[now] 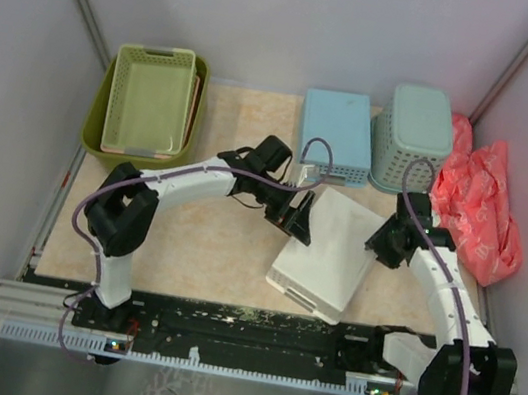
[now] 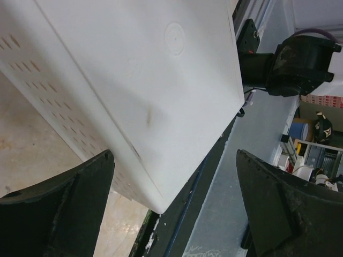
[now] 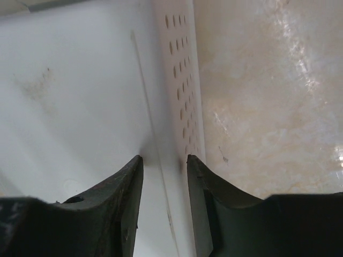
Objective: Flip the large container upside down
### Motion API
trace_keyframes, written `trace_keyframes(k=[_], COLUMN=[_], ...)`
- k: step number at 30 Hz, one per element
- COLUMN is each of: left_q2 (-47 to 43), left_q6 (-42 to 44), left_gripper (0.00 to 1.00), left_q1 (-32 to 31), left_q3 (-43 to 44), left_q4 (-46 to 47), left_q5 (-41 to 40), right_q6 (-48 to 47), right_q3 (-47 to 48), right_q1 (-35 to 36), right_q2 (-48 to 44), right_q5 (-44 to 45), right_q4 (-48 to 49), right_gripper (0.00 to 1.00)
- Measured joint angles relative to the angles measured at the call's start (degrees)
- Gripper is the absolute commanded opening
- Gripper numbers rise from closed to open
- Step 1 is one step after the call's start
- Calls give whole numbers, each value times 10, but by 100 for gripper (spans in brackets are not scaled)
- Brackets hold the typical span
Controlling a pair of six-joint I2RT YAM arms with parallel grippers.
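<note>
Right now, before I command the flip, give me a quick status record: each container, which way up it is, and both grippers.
olive-green tub: far left corner, open side up, not yet turned
inside the tub: light-green tray
white container: table centre, base up, between the arms
left gripper: wide open over a corner of the white container, no grip
right gripper: partly open at the white container's edge, a finger on either side
far side: blue container and teal basket, both base up
far right: red bag

Soft, even light overall; glare streaks the tabletop (image 3: 289, 53), and wrist views blur up close
</note>
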Motion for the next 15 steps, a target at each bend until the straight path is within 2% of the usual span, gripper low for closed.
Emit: trace_keyframes(k=[6, 11, 15], left_q2=[56, 73, 71], left_q6=[2, -12, -19], left_gripper=[99, 99, 100], left_q1=[-1, -2, 2], left_q3=[63, 85, 88], left_q4=[-2, 13, 16], left_q5=[34, 68, 77], right_q6=[-11, -35, -70], right_q3=[37, 101, 118], right_q1=[-18, -19, -20], right_q2=[35, 26, -27], right_q5=[47, 63, 26], right_q4=[0, -14, -6], right_gripper=[68, 71, 70])
